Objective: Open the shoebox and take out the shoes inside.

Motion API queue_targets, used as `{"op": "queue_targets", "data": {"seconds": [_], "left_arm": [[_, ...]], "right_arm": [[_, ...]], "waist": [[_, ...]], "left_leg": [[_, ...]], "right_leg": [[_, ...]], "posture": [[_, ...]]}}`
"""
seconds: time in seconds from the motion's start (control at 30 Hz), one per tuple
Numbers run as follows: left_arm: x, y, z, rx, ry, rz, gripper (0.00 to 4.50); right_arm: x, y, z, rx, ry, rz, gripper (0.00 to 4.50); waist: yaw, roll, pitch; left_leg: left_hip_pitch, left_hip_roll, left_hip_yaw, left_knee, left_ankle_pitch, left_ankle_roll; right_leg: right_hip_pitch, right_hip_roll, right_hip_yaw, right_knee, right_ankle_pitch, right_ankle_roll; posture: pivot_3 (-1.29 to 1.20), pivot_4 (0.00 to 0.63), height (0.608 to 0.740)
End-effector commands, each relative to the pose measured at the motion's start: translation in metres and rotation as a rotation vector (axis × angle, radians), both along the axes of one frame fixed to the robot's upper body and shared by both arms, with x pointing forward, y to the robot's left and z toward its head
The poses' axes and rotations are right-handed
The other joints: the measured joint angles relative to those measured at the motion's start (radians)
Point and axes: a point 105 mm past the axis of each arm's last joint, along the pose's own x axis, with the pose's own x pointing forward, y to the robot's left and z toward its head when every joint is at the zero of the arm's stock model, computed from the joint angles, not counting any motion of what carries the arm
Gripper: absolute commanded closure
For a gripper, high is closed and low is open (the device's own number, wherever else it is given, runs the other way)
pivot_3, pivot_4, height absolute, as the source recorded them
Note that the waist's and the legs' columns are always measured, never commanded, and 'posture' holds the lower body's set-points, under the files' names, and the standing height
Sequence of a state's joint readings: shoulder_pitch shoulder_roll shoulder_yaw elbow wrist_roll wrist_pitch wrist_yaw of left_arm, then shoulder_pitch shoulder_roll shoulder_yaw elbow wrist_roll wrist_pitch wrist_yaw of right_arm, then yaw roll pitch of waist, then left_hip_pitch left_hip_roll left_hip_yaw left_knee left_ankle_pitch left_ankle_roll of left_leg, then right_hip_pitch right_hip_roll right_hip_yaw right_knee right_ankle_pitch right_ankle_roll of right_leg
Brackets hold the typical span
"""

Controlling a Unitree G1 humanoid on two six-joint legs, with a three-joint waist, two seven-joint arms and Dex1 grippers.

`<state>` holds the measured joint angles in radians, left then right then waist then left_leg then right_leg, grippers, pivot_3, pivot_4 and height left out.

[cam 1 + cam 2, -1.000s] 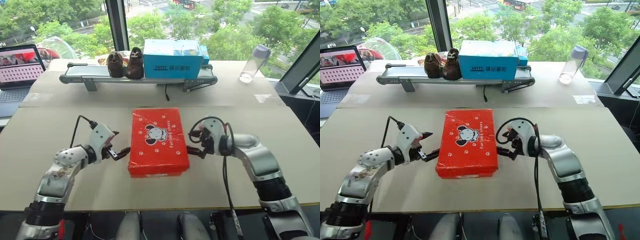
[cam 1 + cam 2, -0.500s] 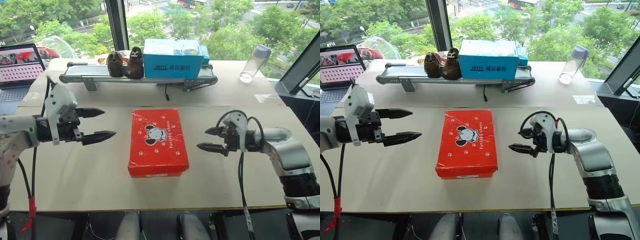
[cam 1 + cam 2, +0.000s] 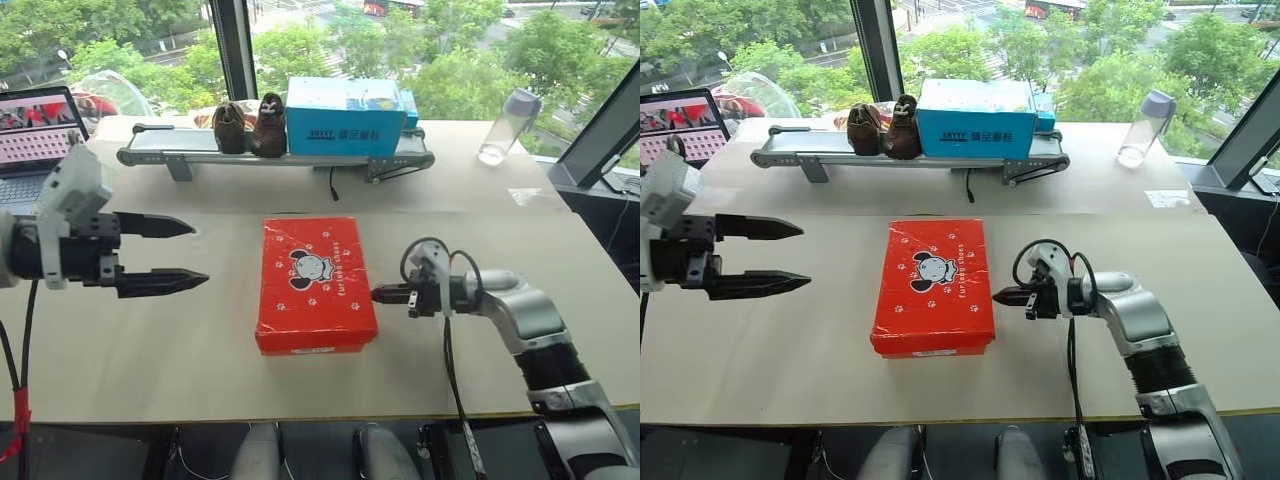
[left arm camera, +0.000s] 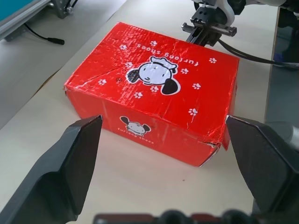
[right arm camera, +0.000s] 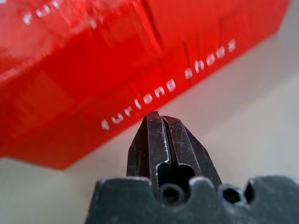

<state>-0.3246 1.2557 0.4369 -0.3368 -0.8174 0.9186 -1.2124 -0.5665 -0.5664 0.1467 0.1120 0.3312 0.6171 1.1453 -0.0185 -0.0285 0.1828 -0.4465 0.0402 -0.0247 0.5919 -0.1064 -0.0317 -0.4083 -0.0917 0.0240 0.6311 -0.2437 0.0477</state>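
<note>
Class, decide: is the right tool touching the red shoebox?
Touching. In the right wrist view, the shut right tool points at the shoebox side, with the tip right at the box's edge.

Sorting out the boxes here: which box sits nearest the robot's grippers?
The red shoebox, on the near table; the blue box sits farther back on the conveyor.

The shoebox (image 3: 316,284) is a red rectangular cardboard box printed with a white cartoon dog, paw prints and white lettering. It lies flat on the table, lid shut, corners a little creased.
</note>
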Motion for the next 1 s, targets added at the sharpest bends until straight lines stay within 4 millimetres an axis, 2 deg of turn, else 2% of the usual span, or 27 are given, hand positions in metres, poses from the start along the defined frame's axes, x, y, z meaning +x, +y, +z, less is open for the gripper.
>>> {"op": "queue_targets", "data": {"seconds": [0.03,0.13,0.23,0.3,0.43,0.5,0.53,0.63,0.73,0.87,0.93,1.0], "left_arm": [[-0.004,0.009,0.009,0.032,-0.054,0.038,0.00],[-0.008,0.020,0.006,0.038,-0.036,0.093,0.00],[-0.014,0.039,-0.001,0.072,-0.029,0.166,0.00],[-0.018,0.042,0.001,0.062,-0.031,0.180,0.00],[-0.030,0.043,0.010,0.051,-0.063,0.194,0.00],[-0.033,0.043,0.014,0.049,-0.076,0.199,0.00],[-0.036,0.042,0.019,0.043,-0.090,0.204,0.00],[-0.047,0.043,0.031,0.038,-0.121,0.221,0.00],[-0.058,0.041,0.042,0.049,-0.131,0.228,0.00],[-0.068,0.037,0.058,0.051,-0.154,0.229,0.00],[-0.075,0.031,0.072,0.046,-0.166,0.212,0.00],[-0.079,0.026,0.077,0.041,-0.162,0.195,0.00]], "right_arm": [[0.002,0.006,0.025,0.057,-0.048,0.035,4.44],[0.008,0.006,0.053,0.097,-0.069,0.039,4.44],[0.007,0.019,0.088,0.171,-0.080,0.109,4.44],[0.007,0.030,0.104,0.204,-0.091,0.151,4.44],[0.006,0.080,0.145,0.320,-0.142,0.267,4.44],[0.005,0.097,0.153,0.352,-0.138,0.293,4.44],[0.002,0.113,0.157,0.373,-0.139,0.322,4.44],[-0.013,0.156,0.162,0.406,-0.127,0.434,4.44],[-0.026,0.184,0.156,0.385,-0.133,0.517,4.44],[-0.028,0.207,0.146,0.363,-0.130,0.540,4.44],[-0.025,0.221,0.134,0.328,-0.129,0.525,4.44],[-0.023,0.226,0.128,0.307,-0.138,0.513,4.44]], "waist": [[0.001,0.000,0.000],[0.000,0.000,0.001],[-0.009,0.000,0.001],[-0.011,0.000,0.001],[-0.023,0.000,0.001],[-0.026,0.000,0.001],[-0.026,0.000,0.001],[-0.028,-0.001,0.001],[-0.032,0.000,0.001],[-0.024,-0.002,0.000],[-0.027,-0.004,-0.001],[-0.031,-0.005,-0.001]], "left_leg": [[0.000,0.000,0.000,0.000,0.000,0.000],[0.000,0.000,0.000,0.000,0.000,0.000],[-0.001,0.003,0.003,0.000,0.000,0.000],[-0.001,0.005,0.004,-0.001,0.000,0.000],[-0.005,0.007,0.004,-0.001,0.000,-0.001],[-0.005,0.008,0.004,-0.001,0.000,-0.001],[-0.005,0.009,0.003,-0.001,0.000,-0.001],[-0.005,0.009,0.003,-0.001,-0.001,-0.001],[-0.005,0.011,0.002,-0.001,-0.001,-0.001],[-0.005,0.011,0.002,-0.001,-0.002,-0.003],[-0.005,0.011,0.002,-0.001,-0.006,-0.011],[-0.005,0.012,0.001,-0.001,-0.006,-0.012]], "right_leg": [[0.000,0.000,0.000,0.000,0.000,0.000],[-0.001,0.000,0.000,0.000,0.000,0.000],[-0.004,0.001,0.000,0.001,0.002,-0.003],[-0.006,0.002,0.000,0.002,0.002,-0.003],[-0.015,0.004,0.001,0.011,0.003,-0.002],[-0.016,0.006,0.001,0.013,0.002,-0.004],[-0.016,0.007,0.001,0.014,0.002,-0.005],[-0.017,0.008,0.001,0.015,0.001,-0.005],[-0.017,0.009,0.001,0.015,0.001,-0.006],[-0.016,0.010,0.001,0.015,0.001,-0.005],[-0.017,0.010,0.001,0.015,0.001,-0.005],[-0.016,0.012,0.001,0.015,0.001,-0.005]], "posture": [[0.00,0.150,0.740],[0.00,0.150,0.740],[0.00,0.150,0.740],[0.00,0.150,0.740],[0.00,0.150,0.740],[0.00,0.150,0.740],[0.00,0.150,0.740],[0.00,0.150,0.740],[0.00,0.150,0.740],[0.00,0.150,0.740],[0.00,0.150,0.740],[0.00,0.150,0.740]]}}
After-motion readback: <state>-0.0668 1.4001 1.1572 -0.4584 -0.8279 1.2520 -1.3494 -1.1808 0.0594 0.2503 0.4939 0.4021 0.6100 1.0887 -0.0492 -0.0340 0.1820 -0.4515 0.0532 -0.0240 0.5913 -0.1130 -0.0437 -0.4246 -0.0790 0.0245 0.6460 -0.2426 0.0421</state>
